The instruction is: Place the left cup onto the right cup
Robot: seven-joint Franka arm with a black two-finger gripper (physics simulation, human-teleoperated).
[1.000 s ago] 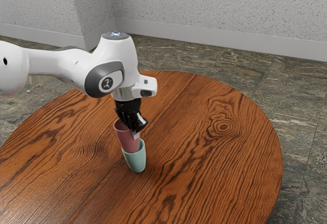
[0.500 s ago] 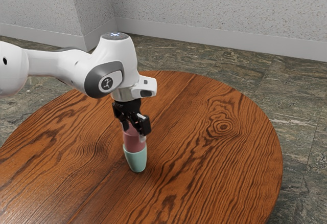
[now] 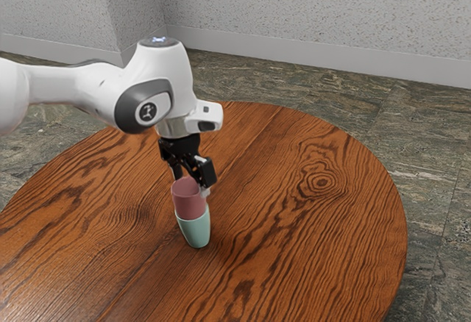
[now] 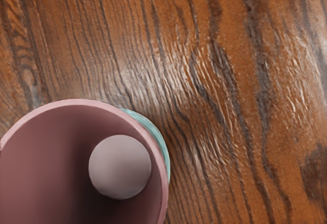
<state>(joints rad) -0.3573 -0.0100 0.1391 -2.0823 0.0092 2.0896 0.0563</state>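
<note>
Hovering over the pink cup (image 3: 188, 198), which sits nested in the green cup (image 3: 196, 231) for support, my pincer (image 3: 193, 175) looks spread.

1 round wooden table (image 3: 316, 190) has reddish-brown grain, with a ringed knot (image 3: 321, 182) toward 3 o'clock on its top. Up close, its wood (image 4: 245, 81) shows dark wavy streaks. A mottled stone floor (image 3: 419, 116) surrounds it. At 12 o'clock stands a speckled grey wall (image 3: 309, 2) with a pale baseboard (image 3: 331, 56); a wall corner (image 3: 132, 13) juts out at 11 o'clock.
</note>
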